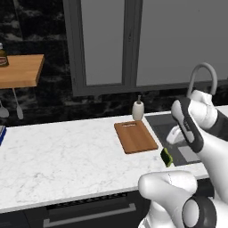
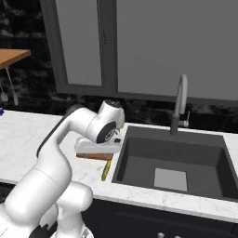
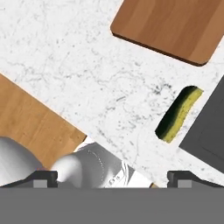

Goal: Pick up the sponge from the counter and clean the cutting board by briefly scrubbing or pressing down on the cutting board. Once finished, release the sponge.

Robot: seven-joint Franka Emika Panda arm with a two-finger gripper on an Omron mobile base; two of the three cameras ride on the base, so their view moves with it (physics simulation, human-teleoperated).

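The sponge (image 1: 166, 156), dark green on yellow, lies on the white marble counter (image 1: 67, 156) between the cutting board (image 1: 136, 136) and the sink's near left corner. In the hand view, my gripper (image 3: 113, 178) is open, its two dark tips far apart with nothing between them. There the sponge (image 3: 179, 114) lies ahead and to the right of the tips, and the cutting board (image 3: 170, 26) is beyond it at the top. In the right base view, my white hand (image 2: 97, 147) hovers well above the counter, showing above the sponge (image 2: 107, 170) in the picture, covering most of the board (image 2: 93, 156).
A dark sink (image 1: 178, 133) with a curved faucet (image 1: 202, 73) is set into the counter right of the board. A white soap dispenser (image 1: 138, 110) stands behind the board. A wooden wall shelf (image 1: 20, 70) hangs at the far left. The counter's front edge runs close to the sponge.
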